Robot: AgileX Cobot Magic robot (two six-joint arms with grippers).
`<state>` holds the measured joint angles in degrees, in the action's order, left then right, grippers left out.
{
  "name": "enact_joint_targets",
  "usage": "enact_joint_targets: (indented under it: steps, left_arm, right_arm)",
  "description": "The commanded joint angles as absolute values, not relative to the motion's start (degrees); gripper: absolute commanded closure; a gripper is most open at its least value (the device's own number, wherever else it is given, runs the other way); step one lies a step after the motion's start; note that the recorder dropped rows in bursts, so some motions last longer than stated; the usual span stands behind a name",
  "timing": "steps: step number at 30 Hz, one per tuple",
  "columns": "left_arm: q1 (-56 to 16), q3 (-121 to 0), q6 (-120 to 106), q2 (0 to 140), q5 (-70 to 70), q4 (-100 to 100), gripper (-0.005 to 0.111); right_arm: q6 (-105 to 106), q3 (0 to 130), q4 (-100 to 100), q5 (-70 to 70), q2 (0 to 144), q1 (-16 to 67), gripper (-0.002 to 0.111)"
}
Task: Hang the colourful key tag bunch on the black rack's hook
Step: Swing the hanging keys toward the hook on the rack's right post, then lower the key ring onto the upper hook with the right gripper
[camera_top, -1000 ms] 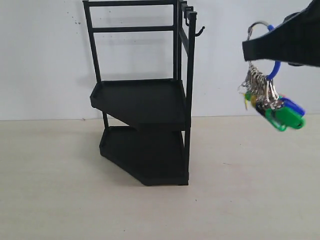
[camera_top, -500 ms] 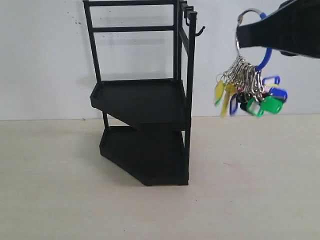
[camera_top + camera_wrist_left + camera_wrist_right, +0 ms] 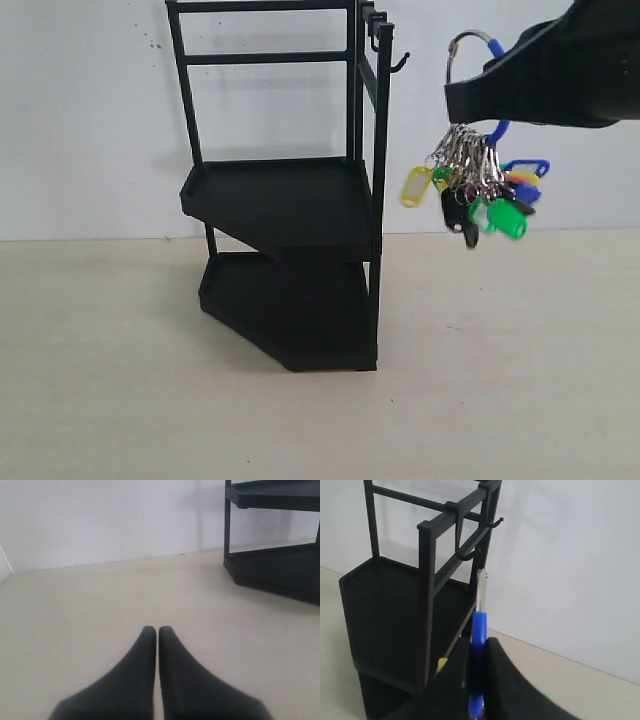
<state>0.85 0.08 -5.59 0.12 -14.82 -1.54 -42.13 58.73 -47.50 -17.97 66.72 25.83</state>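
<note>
On pale surface (image 3: pixel 100 400), w/ white wall (image 3: pixel 90 120) behind, black rack (image 3: pixel 285 200) stands upright, long axis vertical, two angular trays; its top rail sits right at frame edge in ext. view. Right gripper (image 3: pixel 458 100) reaches in from upper right, arm cut off by frame; jaws clamped on blue loop (image 3: pixel 479 630) of colourful key tag bunch (image 3: pixel 470 185). Bunch hangs in air, right of rack's front upright & clear of it, approx level w/ upper tray. Its long axis is near vertical, metal ring (image 3: pixel 481 590) up top, tags down: yellow, green, blue, black, some blurred, can't count them. Hook (image 3: pixel 400 62) juts from top of front upright, tip upturned, on the bunch's side; ring near it, not touching. Left gripper (image 3: pixel 158 632) sits low over surface, jaws pressed together; rack's lower tray only partly in its view.
</note>
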Motion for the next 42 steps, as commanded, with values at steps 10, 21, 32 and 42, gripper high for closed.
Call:
enact_joint_targets:
  steps: [10, 21, 32, 42]
  left_arm:
    - [0.8, 0.0, -5.6, 0.0, -14.6, -1.3, 0.102]
    - [0.8, 0.0, -5.6, 0.0, -14.6, -1.3, 0.102]
    - [0.8, 0.0, -5.6, 0.0, -14.4, -1.3, 0.102]
    - [0.8, 0.0, -5.6, 0.0, -14.4, -1.3, 0.102]
  right_arm:
    - [-43.5, 71.7, -54.2, -22.9, 78.2, 25.6, 0.108]
    - [-43.5, 77.7, -52.8, -21.9, 83.4, 25.7, 0.108]
    - [-37.6, 77.8, -42.9, -21.8, 84.6, 25.8, 0.108]
    - [-27.0, 77.8, -33.9, -27.2, 84.7, 25.8, 0.108]
